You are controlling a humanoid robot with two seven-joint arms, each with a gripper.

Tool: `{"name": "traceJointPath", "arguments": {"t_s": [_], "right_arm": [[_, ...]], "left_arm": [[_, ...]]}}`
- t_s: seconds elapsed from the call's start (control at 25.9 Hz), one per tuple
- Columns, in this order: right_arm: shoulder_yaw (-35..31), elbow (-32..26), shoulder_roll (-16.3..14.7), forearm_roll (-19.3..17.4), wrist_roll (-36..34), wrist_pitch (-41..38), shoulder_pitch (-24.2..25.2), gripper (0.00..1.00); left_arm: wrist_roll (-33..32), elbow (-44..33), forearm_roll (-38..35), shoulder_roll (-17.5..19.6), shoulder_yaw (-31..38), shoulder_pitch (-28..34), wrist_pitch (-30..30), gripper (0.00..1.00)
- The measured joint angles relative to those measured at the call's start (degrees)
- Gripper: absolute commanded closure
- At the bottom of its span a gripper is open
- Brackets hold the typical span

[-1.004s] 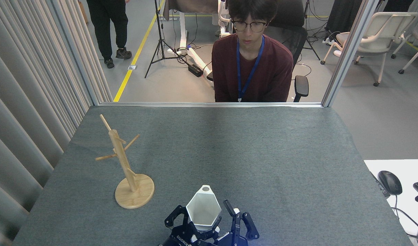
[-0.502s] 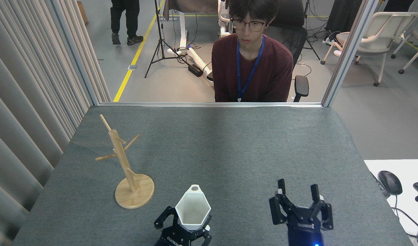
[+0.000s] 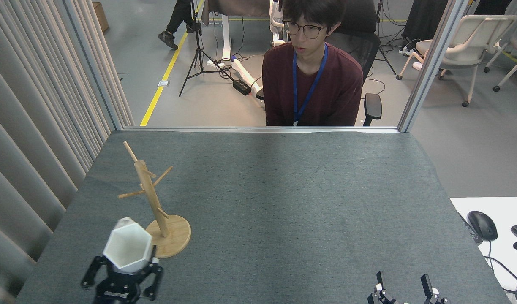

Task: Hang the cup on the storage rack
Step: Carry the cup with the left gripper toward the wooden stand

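A white faceted cup with a hexagonal rim is held upright above the table at the front left, its open mouth facing me. My left gripper is shut on the cup's lower body, black fingers on either side. The cup overlaps the left edge of the storage rack's round base. This storage rack is a light bamboo tree with a slim post and several thin angled pegs, standing on the grey table. My right gripper shows at the bottom right edge, open, holding nothing.
The table has a grey felt top. A person in a maroon top sits beyond its far edge. Curtains line the left side. A white desk with a black mouse adjoins the right.
My left gripper carried the cup leftward, from the front middle to beside the rack's base. My right gripper drew back toward the bottom right edge.
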Motion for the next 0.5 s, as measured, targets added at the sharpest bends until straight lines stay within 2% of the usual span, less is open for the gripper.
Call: {"name": "traceJointPath", "arguments": {"t_s": [0.08,0.19,0.5], "right_arm": [[-0.1,0.2,0.0,0.0,0.0,-0.1,0.0,0.01],[0.0,0.5,0.0,0.1,0.0,-0.1,-0.1,0.01],[0.2,0.7,0.0,0.3,0.0,0.0,-0.3,0.01]], "left_arm": [[0.0,-0.6,-0.1,0.0,4.5,0.0,0.1,0.72],[0.1,-1.0,-1.8,-0.1,8.4,-0.3,2.8,0.72],[1.1,-0.3,-17.0,-1.1,9.0,-4.3,9.1,0.71]]}}
